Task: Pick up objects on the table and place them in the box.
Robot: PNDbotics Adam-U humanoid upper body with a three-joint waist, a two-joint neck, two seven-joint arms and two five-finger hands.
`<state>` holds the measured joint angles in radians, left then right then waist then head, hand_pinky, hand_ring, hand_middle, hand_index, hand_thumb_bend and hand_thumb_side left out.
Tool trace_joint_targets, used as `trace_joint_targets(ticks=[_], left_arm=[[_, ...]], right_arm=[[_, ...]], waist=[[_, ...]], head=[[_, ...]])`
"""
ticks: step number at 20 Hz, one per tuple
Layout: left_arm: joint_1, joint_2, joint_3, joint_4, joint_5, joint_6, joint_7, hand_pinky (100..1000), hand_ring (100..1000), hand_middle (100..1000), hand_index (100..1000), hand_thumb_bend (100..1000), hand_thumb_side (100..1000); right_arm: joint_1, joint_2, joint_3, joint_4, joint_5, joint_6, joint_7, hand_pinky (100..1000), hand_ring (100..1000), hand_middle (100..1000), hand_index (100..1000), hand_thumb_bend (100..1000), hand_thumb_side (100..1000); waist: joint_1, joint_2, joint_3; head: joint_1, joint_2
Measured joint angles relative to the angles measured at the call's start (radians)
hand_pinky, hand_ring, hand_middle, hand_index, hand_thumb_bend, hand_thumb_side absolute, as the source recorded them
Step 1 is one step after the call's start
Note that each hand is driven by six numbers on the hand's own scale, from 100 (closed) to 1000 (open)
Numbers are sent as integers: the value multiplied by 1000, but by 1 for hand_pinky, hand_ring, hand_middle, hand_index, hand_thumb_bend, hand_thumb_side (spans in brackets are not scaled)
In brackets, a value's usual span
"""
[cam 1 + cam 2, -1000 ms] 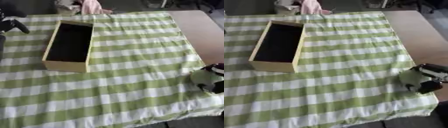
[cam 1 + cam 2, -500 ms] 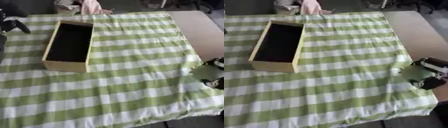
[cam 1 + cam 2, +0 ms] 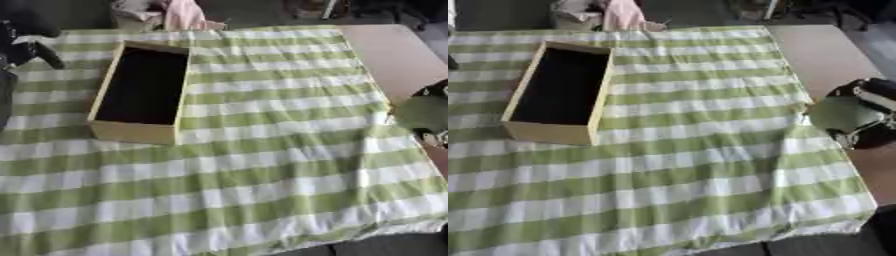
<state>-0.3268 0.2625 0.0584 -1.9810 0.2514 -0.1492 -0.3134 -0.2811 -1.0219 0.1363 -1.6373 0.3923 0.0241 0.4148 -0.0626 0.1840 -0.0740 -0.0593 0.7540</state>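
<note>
A wooden box (image 3: 133,132) with a dark inside lies on the left half of the green-and-white checked cloth (image 3: 262,170); nothing shows in it. At the cloth's right edge my right hand (image 3: 875,107) is curled round a rounded green object (image 3: 840,114), held just off the edge of the cloth. My left hand (image 3: 24,44) shows as a black shape at the upper left, beside the box's far end. No other loose object lies on the cloth.
Bare brown tabletop (image 3: 385,50) runs along the right of the cloth. A pink and pale bundle (image 3: 179,12) sits beyond the far edge. The cloth's near edge hangs over the table front.
My right hand with the green object has moved away from the near edge, up along the cloth's right side. The box and my left hand have stayed put.
</note>
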Motion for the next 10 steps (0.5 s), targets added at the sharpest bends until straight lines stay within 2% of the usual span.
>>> trace_joint_targets(ticks=[6,10], left_arm=[[0,-1,-1,0,4,5,-7,502,698,661,802,100,763],[-1,-3,-7,0,7,8,-15,503,699,662,802,100,761]], right_arm=[[-147,-7,38,-9,-6,-15,35,679,630,589,795,100,100],[-250,20,69,6,-7,-34,64,672,625,595,795,100,100]], waist=[[-3,-3,26],[-6,-8,45]], head=[[0,0],[-5,0]])
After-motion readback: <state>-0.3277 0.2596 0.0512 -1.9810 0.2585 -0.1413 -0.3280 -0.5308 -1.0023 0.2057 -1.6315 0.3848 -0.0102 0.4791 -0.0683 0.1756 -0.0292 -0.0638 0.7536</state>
